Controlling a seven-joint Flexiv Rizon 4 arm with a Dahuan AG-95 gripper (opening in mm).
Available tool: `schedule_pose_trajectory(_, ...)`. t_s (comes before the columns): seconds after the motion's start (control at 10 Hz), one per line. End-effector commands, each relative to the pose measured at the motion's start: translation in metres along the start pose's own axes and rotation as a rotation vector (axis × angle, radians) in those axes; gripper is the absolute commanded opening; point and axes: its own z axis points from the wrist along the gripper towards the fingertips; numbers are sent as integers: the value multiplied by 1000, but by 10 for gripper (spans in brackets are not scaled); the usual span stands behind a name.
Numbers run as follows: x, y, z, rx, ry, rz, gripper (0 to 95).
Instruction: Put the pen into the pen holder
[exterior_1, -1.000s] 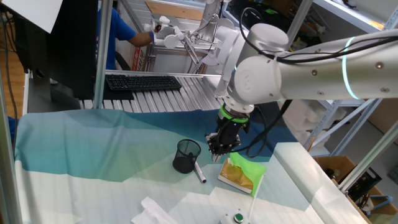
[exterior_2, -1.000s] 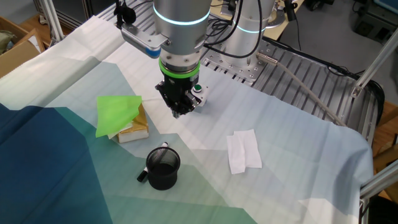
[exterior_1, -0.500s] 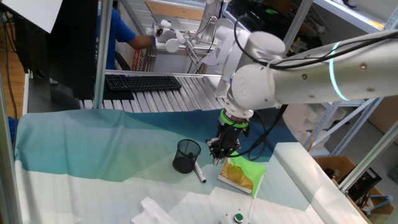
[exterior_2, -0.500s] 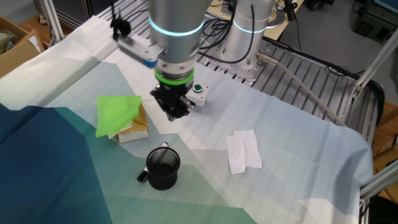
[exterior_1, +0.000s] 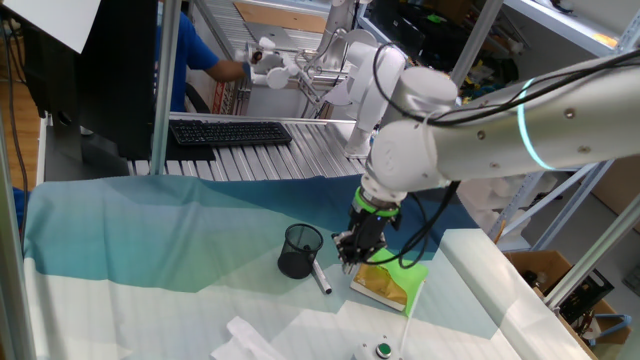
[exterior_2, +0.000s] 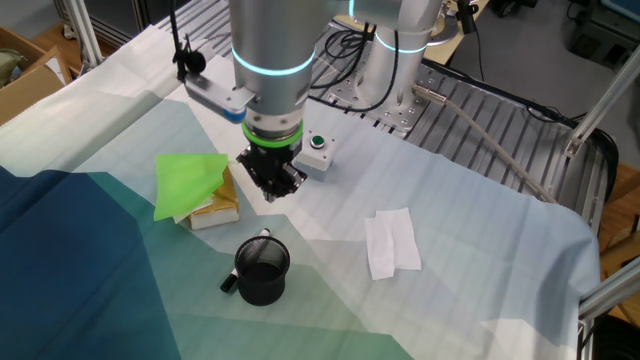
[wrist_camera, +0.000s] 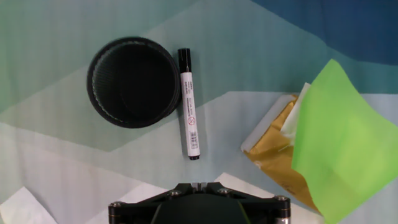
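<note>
The pen (wrist_camera: 188, 106) is a light grey marker with a black cap. It lies flat on the cloth, touching the right side of the pen holder (wrist_camera: 132, 82), an upright, empty black mesh cup. Both also show in one fixed view, the pen (exterior_1: 320, 277) at the right of the cup (exterior_1: 299, 250). In the other fixed view the cup (exterior_2: 262, 270) hides most of the pen. My gripper (exterior_1: 352, 250) hangs above the cloth, between the cup and the sponge block, a little above the pen. Its jaws are together and empty in the hand view (wrist_camera: 193, 185).
A yellow sponge block under a green cloth (exterior_1: 392, 278) lies right beside the gripper, and shows at the right of the hand view (wrist_camera: 323, 149). A green button box (exterior_2: 318, 142) and a white paper tissue (exterior_2: 392, 242) lie on the cloth. A keyboard (exterior_1: 230, 132) sits at the back.
My gripper has moved lower and toward the cup and sponge block. The pen, cup and sponge have not moved.
</note>
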Motion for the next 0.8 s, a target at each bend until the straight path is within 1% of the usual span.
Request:
schedule_pose_trajectory(0.1,0,-1,3,-7,2,-2,0)
schedule_pose_trajectory(0.3,-2,-3,12,-15,2,-7,0)
schedule_pose_trajectory(0.4,-4,-4,19,-23,1,-7,0)
schedule_pose_trajectory(0.5,-5,-7,23,-25,-2,-10,0)
schedule_pose_trajectory(0.6,-6,-9,23,-37,2,-9,0)
schedule_pose_trajectory(0.8,-6,-11,24,-42,-2,-1,0)
